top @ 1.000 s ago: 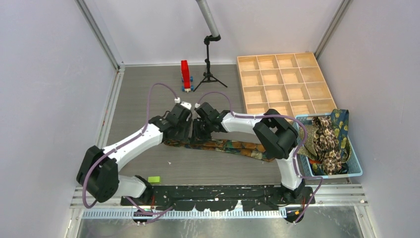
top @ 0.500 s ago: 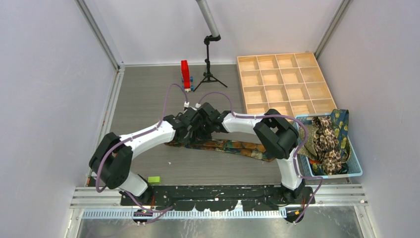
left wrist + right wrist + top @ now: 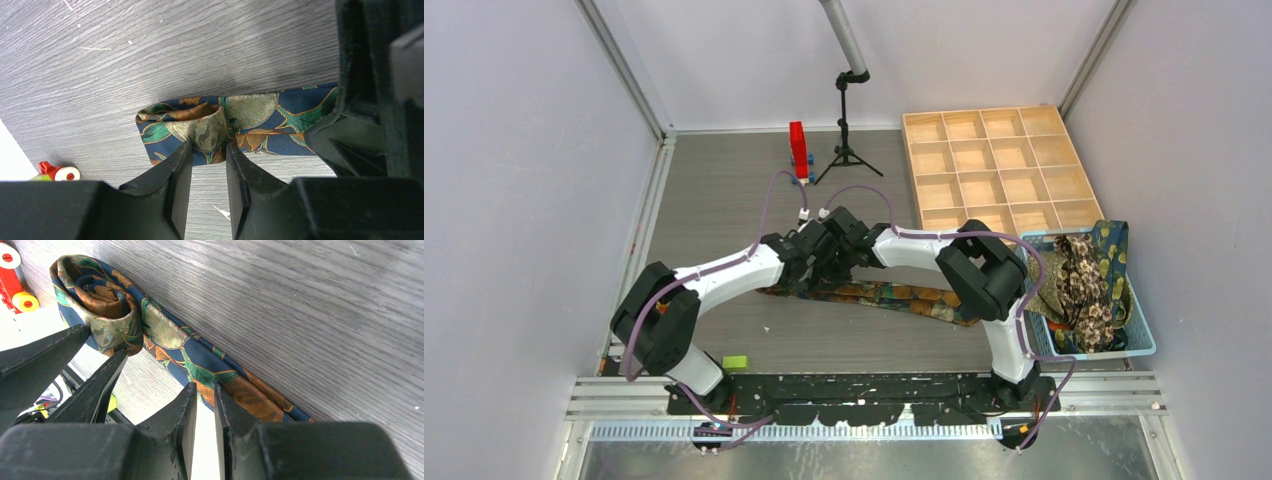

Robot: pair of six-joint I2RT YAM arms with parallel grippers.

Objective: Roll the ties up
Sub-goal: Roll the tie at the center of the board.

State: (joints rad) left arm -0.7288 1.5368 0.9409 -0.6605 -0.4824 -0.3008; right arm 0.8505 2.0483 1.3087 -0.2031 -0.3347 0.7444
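A: Where's the tie?
B: On the surface, left end coiled. Left fingers clamp the coil; right fingers pinch the flat strip beside it.
A: Next?
B: Likely another turn rightward, kept tight.

Grey wood-grain table carried a patterned tie lying across the middle with its left end rolled, a wooden compartment tray far right, a blue basket near right, a red block and black tripod at the back, and a small green piece by the front edge.
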